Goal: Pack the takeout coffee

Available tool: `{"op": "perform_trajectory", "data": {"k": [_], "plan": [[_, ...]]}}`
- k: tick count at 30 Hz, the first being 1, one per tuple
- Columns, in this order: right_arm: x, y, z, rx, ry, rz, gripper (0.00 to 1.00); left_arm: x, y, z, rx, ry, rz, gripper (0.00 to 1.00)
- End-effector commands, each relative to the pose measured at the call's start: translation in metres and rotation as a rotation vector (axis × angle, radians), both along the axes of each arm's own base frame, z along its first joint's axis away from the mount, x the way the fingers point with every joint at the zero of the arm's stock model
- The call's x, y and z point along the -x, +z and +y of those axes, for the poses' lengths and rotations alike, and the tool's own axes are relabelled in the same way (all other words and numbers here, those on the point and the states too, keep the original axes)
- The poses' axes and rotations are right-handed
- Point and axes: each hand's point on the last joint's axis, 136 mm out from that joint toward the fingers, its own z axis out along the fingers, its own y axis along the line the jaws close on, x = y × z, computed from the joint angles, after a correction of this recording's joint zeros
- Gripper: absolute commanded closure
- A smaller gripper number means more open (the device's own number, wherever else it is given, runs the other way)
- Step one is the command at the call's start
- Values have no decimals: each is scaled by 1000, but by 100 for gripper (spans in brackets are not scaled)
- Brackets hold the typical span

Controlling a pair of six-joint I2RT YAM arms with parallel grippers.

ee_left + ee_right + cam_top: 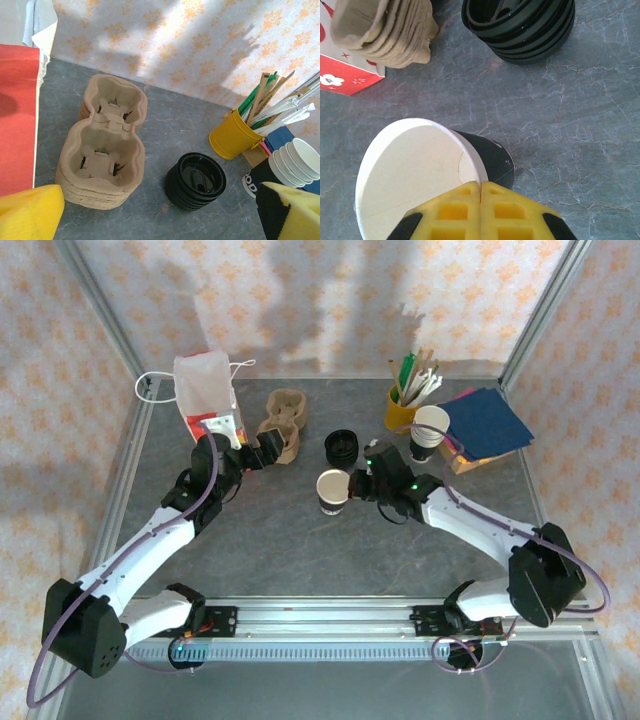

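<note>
Grey stone table (300,550), floral walls. Right gripper (481,200) pinched tight on paper cup (415,170) rim; left gripper (160,212) wide, empty. Risk imo: thin rim crumples, cup tips.

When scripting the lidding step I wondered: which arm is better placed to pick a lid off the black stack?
Right, probably. The left gripper is open and empty, but farther from the lid stack. The right gripper is shut on the cup, but it is right beside the stack.
</note>
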Motion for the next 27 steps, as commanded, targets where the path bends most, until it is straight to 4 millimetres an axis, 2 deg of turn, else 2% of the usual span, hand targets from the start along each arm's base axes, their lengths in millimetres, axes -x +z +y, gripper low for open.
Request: {"op": "perform_trajectory", "data": {"k": [1,4,7,12,16,20,22,24,27], "plan": [[-3,-4,-2,37,-21,-6,100,0,-8,-3,1,-3,16,2],[-3,-9,-2,51,-24,8,100,0,-8,-3,1,-3,18,2],[-5,-4,3,33,-12,9,98,0,-7,-3,-2,-4,16,2],[-12,15,7,33,-11,-5,70,-1,-2,-2,-11,2,9,2],[-20,45,11,31,-6,-44,56,-1,-1,-1,-19,4,12,2],[-44,79,2,67,-27,-132,52,0,-2,0,-20,6,10,1],[-61,87,-6,104,-46,-163,52,1,-1,-1,-17,0,12,1],[-80,87,-16,153,-69,-175,54,1,1,-2,-12,-8,13,1],[-107,75,-24,185,-68,-177,55,3,8,-6,-3,-28,8,1]]}}
